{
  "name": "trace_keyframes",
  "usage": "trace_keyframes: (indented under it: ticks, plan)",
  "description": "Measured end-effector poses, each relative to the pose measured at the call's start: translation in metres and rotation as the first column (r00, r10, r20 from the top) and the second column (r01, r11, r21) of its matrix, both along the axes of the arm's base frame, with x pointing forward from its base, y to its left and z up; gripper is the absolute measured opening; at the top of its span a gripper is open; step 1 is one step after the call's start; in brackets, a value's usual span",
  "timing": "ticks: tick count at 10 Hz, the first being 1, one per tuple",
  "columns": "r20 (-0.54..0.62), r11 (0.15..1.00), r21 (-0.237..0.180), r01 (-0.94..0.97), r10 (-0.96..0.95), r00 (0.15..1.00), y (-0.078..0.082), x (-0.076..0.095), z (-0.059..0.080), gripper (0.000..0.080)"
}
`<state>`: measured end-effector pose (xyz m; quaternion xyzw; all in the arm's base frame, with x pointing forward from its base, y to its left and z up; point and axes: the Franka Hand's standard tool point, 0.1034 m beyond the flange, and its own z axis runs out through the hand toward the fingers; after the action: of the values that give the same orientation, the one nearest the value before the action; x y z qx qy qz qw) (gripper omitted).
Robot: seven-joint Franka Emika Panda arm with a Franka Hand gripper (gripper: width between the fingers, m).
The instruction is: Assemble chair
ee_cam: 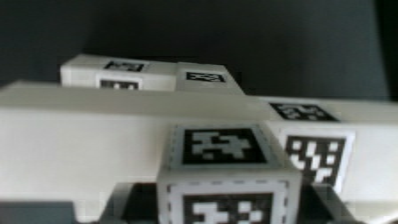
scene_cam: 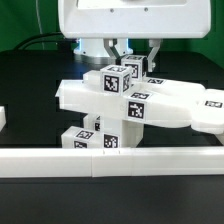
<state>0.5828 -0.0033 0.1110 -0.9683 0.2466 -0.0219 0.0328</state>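
Observation:
The white chair [scene_cam: 130,105] stands partly built mid-table: a flat seat slab [scene_cam: 175,100] lies across tagged blocky parts. My gripper [scene_cam: 131,55] hangs over its back. In the wrist view my gripper [ee_cam: 222,208] is shut on a short tagged post [ee_cam: 222,165], with a dark jaw on each side of it. That post [scene_cam: 133,67] stands upright against the seat slab [ee_cam: 107,120]. Another tagged chair part [ee_cam: 151,70] lies beyond the slab. The lower end of the post is hidden.
A long low white border rail [scene_cam: 110,160] runs across the front of the black table. A short white piece [scene_cam: 3,118] shows at the exterior view's left edge. The robot's white body [scene_cam: 125,15] fills the top.

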Motion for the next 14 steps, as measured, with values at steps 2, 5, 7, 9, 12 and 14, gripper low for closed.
trace_keyframes:
  ticks: [2,5,7,9,12,14]
  plan:
    - [-0.013,0.976,0.006,0.219,-0.219,0.976,-0.0015,0.0,0.0001,0.0284]
    - [-0.024,0.919,0.017,0.394,-0.394,0.919,-0.0005,0.0005,0.0003,0.0284]
    - [-0.033,0.87,0.023,0.493,-0.492,0.87,-0.0005,0.0004,0.0003,0.0284]
    - [-0.075,0.701,0.066,0.71,-0.706,0.704,-0.0023,-0.0008,-0.0002,0.0284]
    - [-0.118,0.481,0.08,0.873,-0.865,0.487,0.0008,-0.0001,-0.0008,0.0284]
    - [-0.117,0.494,0.08,0.866,-0.858,0.501,0.001,-0.0004,-0.0019,0.0361]
